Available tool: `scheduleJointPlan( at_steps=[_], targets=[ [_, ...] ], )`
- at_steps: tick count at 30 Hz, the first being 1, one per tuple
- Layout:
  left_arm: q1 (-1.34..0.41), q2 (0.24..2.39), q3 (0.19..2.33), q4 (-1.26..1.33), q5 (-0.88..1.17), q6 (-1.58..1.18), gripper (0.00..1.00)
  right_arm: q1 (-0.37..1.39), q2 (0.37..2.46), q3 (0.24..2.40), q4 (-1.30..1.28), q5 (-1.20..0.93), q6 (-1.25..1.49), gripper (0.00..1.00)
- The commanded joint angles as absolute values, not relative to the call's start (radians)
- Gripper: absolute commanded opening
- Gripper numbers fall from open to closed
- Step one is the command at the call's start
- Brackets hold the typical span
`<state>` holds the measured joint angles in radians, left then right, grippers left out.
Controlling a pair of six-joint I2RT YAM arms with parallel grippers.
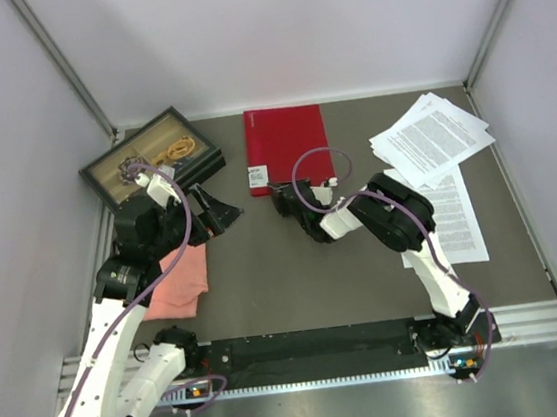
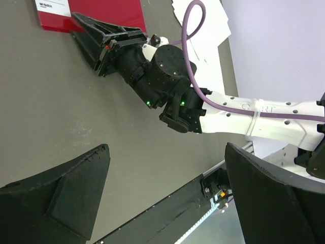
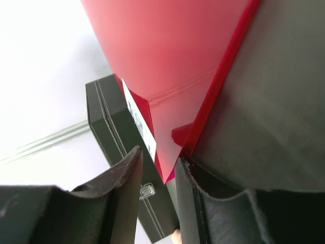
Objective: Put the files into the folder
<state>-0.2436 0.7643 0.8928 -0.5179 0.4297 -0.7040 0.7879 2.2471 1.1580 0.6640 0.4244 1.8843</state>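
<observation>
My right gripper [image 3: 158, 157] is straddling the folder [image 3: 172, 61] at its six o'clock edge, jaws part-open (nothing clamped yet), to lift the cover.

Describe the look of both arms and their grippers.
Left arm and right arm: white links, black joints, a purple cable along each. Left gripper and right gripper: black, two wedge-shaped fingers. Green lights dot the right wrist.

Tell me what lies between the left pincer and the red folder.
Only bare tabletop separates the left pincer from the folder. This shows in the top view and the left wrist view.
</observation>
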Motion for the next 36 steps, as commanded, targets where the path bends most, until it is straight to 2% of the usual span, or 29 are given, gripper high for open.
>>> scheduleJointPlan(
  at_steps=[1, 7, 16, 19, 20, 23, 26, 30, 32, 36],
  targets=[
    [-0.239, 0.776, 0.882, -0.463, 0.446, -0.701, 0.98, 0.743, 2.284, 1.105, 0.721, 0.428, 1.872, 0.32],
    [-0.239, 0.801, 0.881, -0.443, 0.456, -0.71, 0.98, 0.713, 2.29, 1.063, 0.844, 0.42, 1.816, 0.31],
    [-0.239, 0.824, 0.879, -0.428, 0.459, -0.722, 0.99, 0.672, 2.275, 1.066, 0.847, 0.413, 1.711, 0.31],
    [-0.239, 0.833, 0.888, -0.428, 0.456, -0.724, 0.98, 0.654, 2.261, 1.04, 0.874, 0.402, 1.655, 0.19],
    [-0.239, 0.834, 0.89, -0.428, 0.456, -0.724, 0.99, 0.649, 2.255, 1.014, 0.905, 0.399, 1.628, 0.1],
    [-0.239, 0.844, 0.905, -0.437, 0.442, -0.716, 0.98, 0.624, 2.198, 0.968, 0.953, 0.344, 1.487, 0.0],
    [-0.239, 0.845, 0.907, -0.437, 0.414, -0.71, 0.98, 0.6, 2.099, 0.904, 0.925, 0.285, 1.326, 0.0],
    [-0.239, 0.851, 0.902, -0.436, 0.371, -0.707, 0.98, 0.577, 1.921, 0.876, 0.72, 0.206, 1.023, 0.0],
    [-0.239, 0.861, 0.904, -0.434, 0.348, -0.71, 0.98, 0.58, 1.831, 0.905, 0.498, 0.196, 0.903, 0.0],
    [-0.239, 0.916, 0.923, -0.471, 0.261, -0.73, 0.96, 0.581, 1.688, 0.842, 0.37, 0.166, 0.665, 0.0]
  ],
)
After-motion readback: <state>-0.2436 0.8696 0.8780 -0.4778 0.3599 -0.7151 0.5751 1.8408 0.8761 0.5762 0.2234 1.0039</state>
